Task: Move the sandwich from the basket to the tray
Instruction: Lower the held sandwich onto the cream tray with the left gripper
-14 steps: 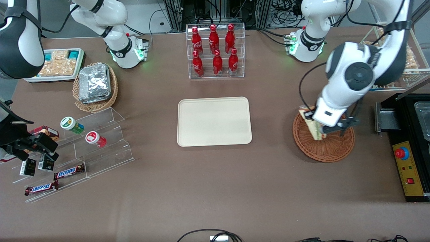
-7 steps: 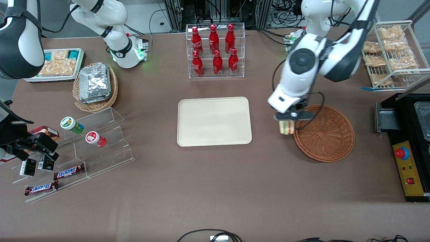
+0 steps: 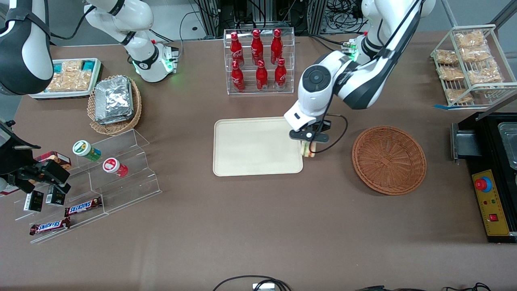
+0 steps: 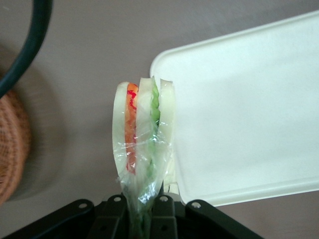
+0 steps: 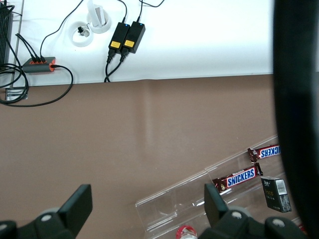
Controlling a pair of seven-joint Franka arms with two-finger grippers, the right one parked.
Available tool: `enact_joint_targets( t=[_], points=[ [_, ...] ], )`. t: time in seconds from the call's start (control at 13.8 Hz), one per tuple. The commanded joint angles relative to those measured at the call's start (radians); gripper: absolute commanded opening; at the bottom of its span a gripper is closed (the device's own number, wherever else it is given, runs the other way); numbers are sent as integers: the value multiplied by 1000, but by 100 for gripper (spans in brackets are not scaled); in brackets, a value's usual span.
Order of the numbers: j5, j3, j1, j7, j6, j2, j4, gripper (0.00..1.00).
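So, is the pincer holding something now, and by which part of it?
Yes. The pincer is shut on the sandwich, gripping one end of the wrapped wedge; the rest sticks out over the tray edge.

1. The sandwich (image 3: 309,150) (image 4: 143,134), a film-wrapped wedge with red, orange and green filling, hangs pinched in the gripper (image 3: 308,142) at the tray's 3 o'clock edge.
2. The tray (image 3: 250,146) (image 4: 249,114) is flat and cream.
3. The basket (image 3: 389,160) (image 4: 11,144), brown wicker, sits at the tray's 3 o'clock.
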Motion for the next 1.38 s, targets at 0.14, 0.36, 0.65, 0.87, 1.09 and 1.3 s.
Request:
enact_joint_targets(
  t=[0.14,0.36,0.65,0.87,1.09,1.3],
  points=[
    [47,6,-94,-82,-4,163,110,0],
    [173,8,-132,-237,-4,284,183,0],
    [213,8,-173,-302,-3,366,231,0],
    [212,10,-186,-302,-1,374,231,0],
    [212,11,-195,-317,-6,375,228,30],
    [212,11,-192,-322,-12,372,228,76]
  ],
)
